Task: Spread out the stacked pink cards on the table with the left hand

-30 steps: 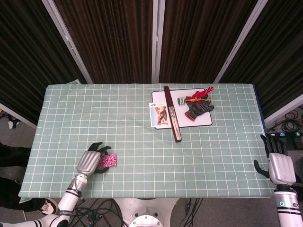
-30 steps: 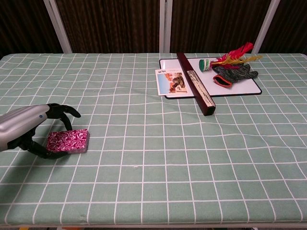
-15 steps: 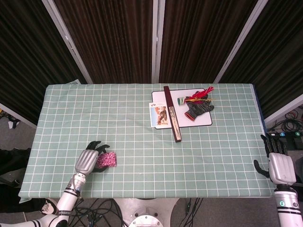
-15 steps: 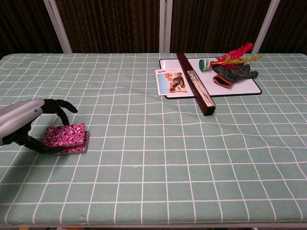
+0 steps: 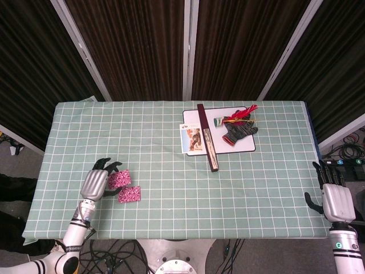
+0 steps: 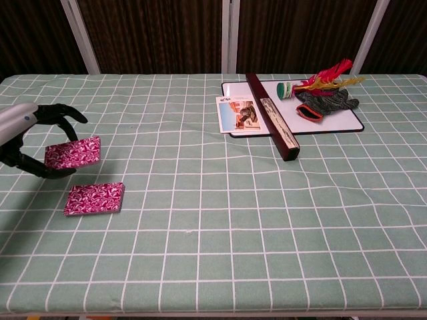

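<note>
A stack of pink patterned cards (image 5: 129, 194) (image 6: 95, 199) lies flat near the table's front left. My left hand (image 5: 96, 183) (image 6: 27, 137) is raised just behind and left of it, pinching a pink card (image 5: 118, 180) (image 6: 73, 152) between thumb and fingers, clear of the stack. My right hand (image 5: 336, 200) hangs past the table's right edge with its fingers straight and nothing in it; only the head view shows it.
At the back right lies a white board (image 6: 347, 119) with a grey glove (image 6: 323, 103), red feathers (image 6: 328, 73) and a small green roll (image 6: 285, 89). A long dark wooden bar (image 6: 273, 117) and a picture card (image 6: 240, 115) lie partly on it.
My left hand has lifted a pink card off the stack and carried it back and to the left. The rest of the stack stays where it was. The right hand has not moved.
</note>
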You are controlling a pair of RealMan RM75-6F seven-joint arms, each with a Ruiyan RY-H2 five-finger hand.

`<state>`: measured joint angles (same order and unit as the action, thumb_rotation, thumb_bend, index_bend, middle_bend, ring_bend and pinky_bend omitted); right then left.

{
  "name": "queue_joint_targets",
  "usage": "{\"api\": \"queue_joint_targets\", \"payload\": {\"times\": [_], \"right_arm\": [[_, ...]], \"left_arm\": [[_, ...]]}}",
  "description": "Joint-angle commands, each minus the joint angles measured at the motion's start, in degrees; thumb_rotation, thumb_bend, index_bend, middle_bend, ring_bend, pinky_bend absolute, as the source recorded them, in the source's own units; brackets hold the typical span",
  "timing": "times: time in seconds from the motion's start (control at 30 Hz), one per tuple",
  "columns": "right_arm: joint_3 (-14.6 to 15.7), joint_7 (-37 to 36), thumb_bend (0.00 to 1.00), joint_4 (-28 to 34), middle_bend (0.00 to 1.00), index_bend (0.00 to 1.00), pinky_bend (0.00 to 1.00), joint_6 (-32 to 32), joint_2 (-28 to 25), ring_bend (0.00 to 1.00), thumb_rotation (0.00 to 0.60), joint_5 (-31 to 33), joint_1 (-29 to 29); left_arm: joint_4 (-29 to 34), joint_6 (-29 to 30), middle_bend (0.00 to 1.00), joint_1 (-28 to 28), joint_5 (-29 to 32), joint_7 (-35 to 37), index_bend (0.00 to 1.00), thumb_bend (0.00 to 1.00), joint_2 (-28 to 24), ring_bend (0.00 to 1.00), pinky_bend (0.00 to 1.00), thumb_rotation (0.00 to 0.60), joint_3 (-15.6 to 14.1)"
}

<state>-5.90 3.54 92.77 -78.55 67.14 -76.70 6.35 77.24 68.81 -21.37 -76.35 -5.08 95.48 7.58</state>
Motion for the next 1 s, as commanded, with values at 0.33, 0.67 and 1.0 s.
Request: {"api": "queue_joint_targets", "payload": {"times": [0.33,0.67,1.0], "right_arm": [[-0.1,0.4,0.29,0.4,0.00,0.00,0.00,0.2,-0.1,0.00,0.600,0.3,0.1],[0.0,0.3,0.29,-0.3,0.00,0.00,0.00,1.1,0.3,0.00,0.600,0.9,0.4],[0.0,-0.1,0.29,-0.3,0.00,0.00,0.00,0.9,0.1,0.00,0.600,1.0,0.2]], "left_arm": [[-11.7,-1.8,0.41,-1.7,2.9,5.8,0.25,0.23,3.1,0.11,0.11,0.600,3.0],[-13.7,-3.2,0.28,-2.2,3.8,7.2,0.26,0.23,2.8,0.09,0.11,0.600,3.3],[-10.6,-2.8,0.20,-1.7,3.9,6.0,0.23,0.22,1.4,0.07,0.11,0.600,2.7]]}}
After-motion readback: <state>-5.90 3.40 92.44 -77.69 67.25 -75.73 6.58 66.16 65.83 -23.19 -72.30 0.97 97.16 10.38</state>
